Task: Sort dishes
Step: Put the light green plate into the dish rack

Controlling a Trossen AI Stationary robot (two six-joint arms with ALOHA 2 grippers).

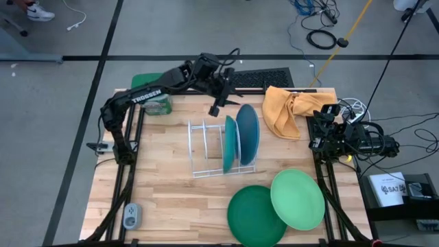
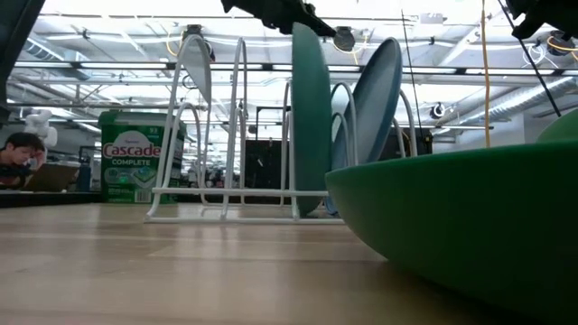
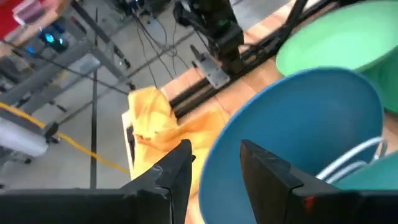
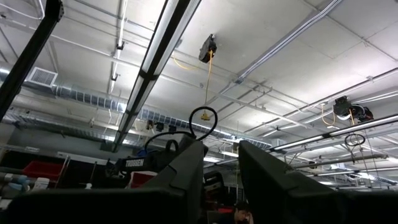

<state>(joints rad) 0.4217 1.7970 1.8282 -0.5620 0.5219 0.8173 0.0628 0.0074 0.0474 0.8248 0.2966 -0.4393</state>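
A white wire rack [image 1: 206,147] stands mid-table. The teal plate [image 1: 228,144] stands on edge in it, and the blue plate [image 1: 248,132] leans on edge in the slot to its right. The dark green plate [image 1: 254,216] lies flat near the near edge. The light green plate [image 1: 298,199] rests partly on the dark green plate's right rim. My left gripper [image 1: 217,107] hangs open above the rack's far side; in its wrist view [image 3: 216,152] the blue plate [image 3: 298,130] lies just beyond the fingers, and I see no contact. My right gripper [image 4: 221,155] is open at the table's right edge, pointing at the ceiling.
An orange cloth [image 1: 287,110] lies bunched at the far right, and a dark mesh panel [image 1: 260,79] lies along the far edge. A green lidded tub [image 1: 154,103] stands far left of the rack. A grey mouse-like thing [image 1: 132,216] sits at the near left corner. A person [image 2: 18,153] shows beyond the table.
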